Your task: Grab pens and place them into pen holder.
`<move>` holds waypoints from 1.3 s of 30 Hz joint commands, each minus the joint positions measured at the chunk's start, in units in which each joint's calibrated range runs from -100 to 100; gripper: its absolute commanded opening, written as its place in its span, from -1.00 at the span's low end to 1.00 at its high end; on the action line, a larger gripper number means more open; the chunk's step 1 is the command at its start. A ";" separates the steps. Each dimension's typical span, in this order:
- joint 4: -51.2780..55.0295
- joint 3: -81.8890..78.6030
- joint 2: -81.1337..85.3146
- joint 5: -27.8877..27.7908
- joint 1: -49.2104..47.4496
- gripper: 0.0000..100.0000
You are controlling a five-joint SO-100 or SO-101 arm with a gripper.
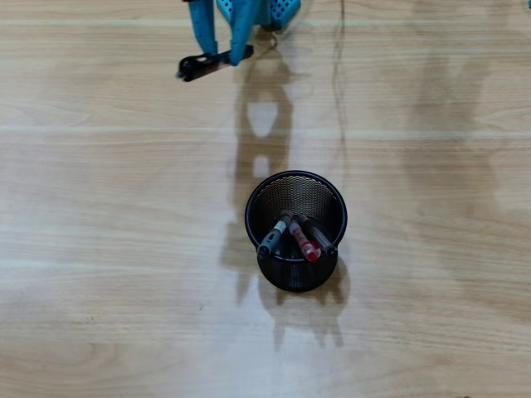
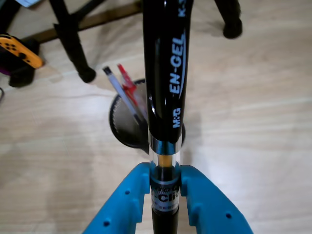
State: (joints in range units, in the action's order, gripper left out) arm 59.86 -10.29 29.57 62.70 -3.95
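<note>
Filling the wrist view, closest of all, is the black gel pen (image 2: 165, 73), clamped between the two blue fingers (image 2: 129, 195) of the tool (image 2: 165, 187). Its jaws are closed tight on the clear section with the yellow band, near one end of the barrel, so most of the pen juts out ahead of the tool. That end grip looks deliberate: it leaves a long free length to tip into the cup.

Beyond the tool, directly ahead of the pen, stands the black wire-mesh pen holder (image 2: 122, 122) on the wooden table (image 2: 253, 122). From overhead, the holder (image 1: 295, 240) sits well apart from the tool (image 1: 224, 51), which is at the table's far edge with the pen (image 1: 199, 66) lying nearly level in its grip. Three pens are already leaning inside: a grey-and-clear pen (image 1: 274, 236), a red-and-clear pen (image 1: 304, 240) and a dark one (image 1: 319, 236) beside it, all resting against the near wall.

Much of the arm is cut off overhead. In the wrist view the held pen covers the holder's right half, and its tip runs out of frame, so I cannot tell which end points forward.
</note>
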 commanded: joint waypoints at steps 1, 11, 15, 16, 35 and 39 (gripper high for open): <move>-10.43 0.97 2.07 -0.09 -5.05 -0.96; -30.84 1.24 -2.94 -0.03 -13.74 -0.96; -39.41 0.79 -7.10 -0.24 -15.66 -0.96; -41.14 0.79 -8.38 -0.24 -16.12 -0.96; -69.84 0.79 -26.64 -7.52 -13.28 -0.96; -73.57 0.70 -29.44 -7.73 -12.46 -0.96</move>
State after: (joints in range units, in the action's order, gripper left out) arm -10.14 -10.38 0.93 55.47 -18.15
